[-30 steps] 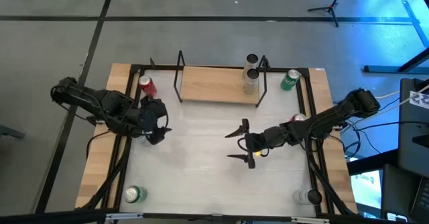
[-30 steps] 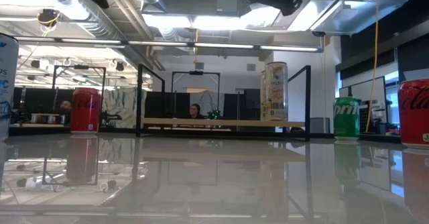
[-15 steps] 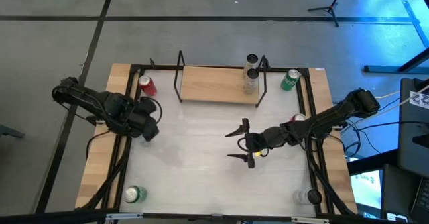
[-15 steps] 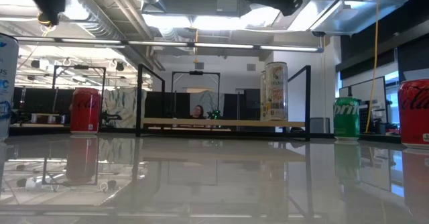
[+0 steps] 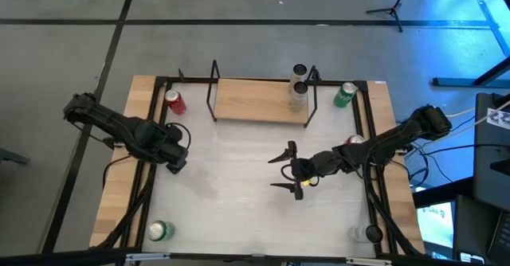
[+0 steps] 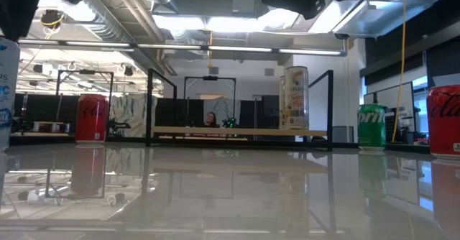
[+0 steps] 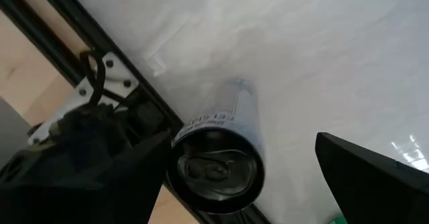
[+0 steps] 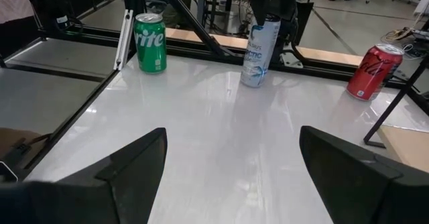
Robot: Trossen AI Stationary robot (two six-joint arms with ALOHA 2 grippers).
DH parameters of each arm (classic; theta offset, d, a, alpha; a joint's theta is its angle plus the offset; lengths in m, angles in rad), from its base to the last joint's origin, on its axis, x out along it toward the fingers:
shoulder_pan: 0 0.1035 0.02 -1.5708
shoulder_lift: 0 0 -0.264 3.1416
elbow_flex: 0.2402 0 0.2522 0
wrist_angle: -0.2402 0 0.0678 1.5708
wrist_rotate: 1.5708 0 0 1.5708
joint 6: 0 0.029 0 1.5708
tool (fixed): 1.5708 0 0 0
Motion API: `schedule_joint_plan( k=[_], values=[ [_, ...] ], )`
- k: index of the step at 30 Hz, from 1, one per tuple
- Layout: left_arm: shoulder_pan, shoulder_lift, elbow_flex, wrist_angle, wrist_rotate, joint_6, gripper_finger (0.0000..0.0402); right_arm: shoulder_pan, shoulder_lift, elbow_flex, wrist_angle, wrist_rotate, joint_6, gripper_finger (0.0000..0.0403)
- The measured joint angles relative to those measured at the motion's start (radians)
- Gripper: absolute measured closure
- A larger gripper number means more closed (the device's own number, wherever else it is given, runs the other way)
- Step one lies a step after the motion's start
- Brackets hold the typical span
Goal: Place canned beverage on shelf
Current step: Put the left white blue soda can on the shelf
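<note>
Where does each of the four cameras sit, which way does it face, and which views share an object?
High: above the table, looking straight down on the shelf; shows the left arm and right arm.
Low: at tabletop height, level towards the shelf; arm parts along the top edge.
Left wrist: on the left arm, looking down on a pale can; its open jaws flank it.
Right wrist: looking across the table at the green can; open jaws in front.
Shared: both wrist views show the pale can.

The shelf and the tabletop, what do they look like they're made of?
The shelf: pale unfinished-looking wood board, matte with faint grain, in thin black rods, probably metal. The tabletop: smooth white glossy sheet, likely laminate or plastic; cans mirror in it in the low view.
</note>
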Motion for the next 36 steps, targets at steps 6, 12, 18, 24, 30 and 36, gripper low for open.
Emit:
schedule_joint_plan(
  k=[6,12,18,24,30,36],
  values=[
    [0.0,0.0,-0.009,0.001,0.009,-0.009,0.004,0.0,0.0,0.0,0.0,0.0,0.0,0.0068],
    [-0.009,-0.003,-0.055,-0.03,0.029,-0.021,0.004,0.0,0.0,0.0,-0.001,0.0,0.0,0.0068],
    [-0.01,0.002,-0.099,0.023,0.068,-0.027,0.004,0.0,0.0,0.0,-0.005,0.0,0.0,0.0068],
    [-0.01,0.0,-0.101,0.009,0.062,-0.012,0.004,0.0,0.0,0.0,0.002,0.0,-0.004,0.0068],
    [-0.029,-0.001,-0.101,0.073,0.05,0.048,0.004,0.0,0.0,0.0,0.002,0.0,-0.007,0.0068],
    [-0.144,0.003,-0.1,0.434,0.043,0.216,0.004,0.0,0.004,0.0,0.0,0.0,-0.007,0.0068]
  ],
)
